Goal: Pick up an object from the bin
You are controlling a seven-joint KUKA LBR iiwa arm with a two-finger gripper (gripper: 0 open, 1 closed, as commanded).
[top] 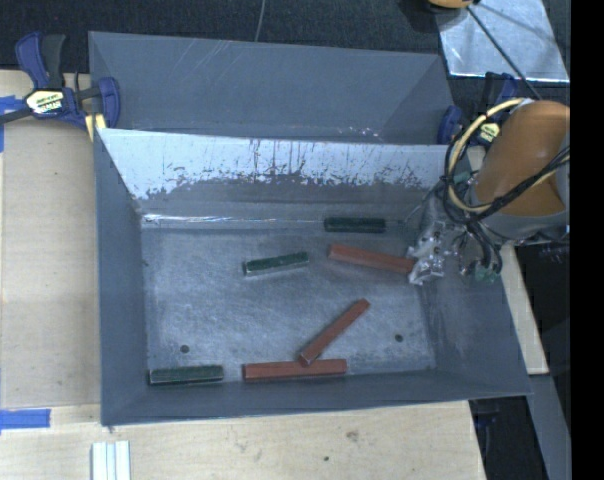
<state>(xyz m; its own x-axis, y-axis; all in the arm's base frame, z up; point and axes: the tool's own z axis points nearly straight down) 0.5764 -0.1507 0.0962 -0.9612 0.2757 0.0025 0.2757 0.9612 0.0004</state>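
Camera view: tool (429, 260) low beside red-brown bar (365, 259).

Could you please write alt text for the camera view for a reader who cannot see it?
The gripper hangs at the right end of a brown bar near the bin's right wall; two more brown bars and three green bars lie scattered.

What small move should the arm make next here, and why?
Probably a short shift toward the view's left. The gripper sits at the right end of the uppermost reddish-brown bar, close to the right wall; a grasp nearer the bar's middle would likely hold steadier. The dark green bar just above lies apart from it.
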